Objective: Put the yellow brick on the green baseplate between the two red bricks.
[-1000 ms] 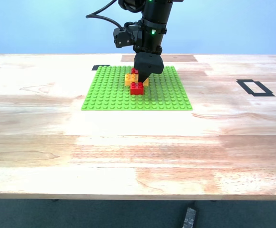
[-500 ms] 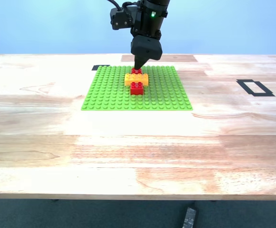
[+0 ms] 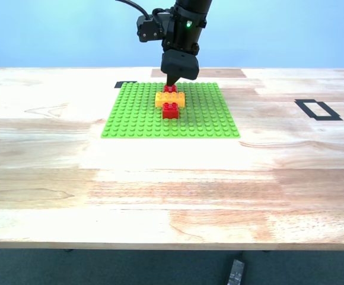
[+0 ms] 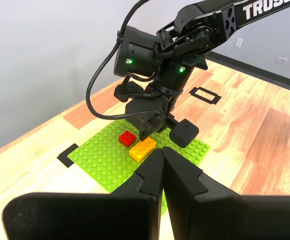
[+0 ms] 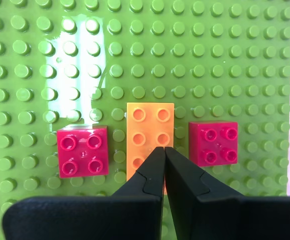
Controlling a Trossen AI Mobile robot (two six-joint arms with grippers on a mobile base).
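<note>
Counting the toys, we see one yellow brick (image 3: 170, 99), two red bricks and one green baseplate (image 3: 136, 116). All of them sit on a wooden table (image 3: 160, 190).

Our yellow brick is long and yellow-orange, with round bumps in two rows on top. In the second wrist view we can count six bumps, and the rest hide behind our gripper. It looks about twice as long as a red brick. It lies flat on the baseplate, between the two red bricks.

One red brick (image 3: 171, 110) sits on the near side of the yellow brick in the exterior view. Another red brick (image 3: 169, 88) sits on the far side. Each one is small and square with four bumps. In the second wrist view a thin strip of green shows between the yellow brick and each red one.

Our second gripper (image 3: 171, 82) hangs just above the bricks, over the far red one in the exterior view. Its jaws are pressed together with nothing between them. It touches no brick.

Our first gripper (image 4: 162, 152) is held up high, looking down at the baseplate and the other arm. Its jaws are pressed together too, and they hold nothing.

Two black tape marks (image 3: 318, 109) are stuck on the table.
</note>
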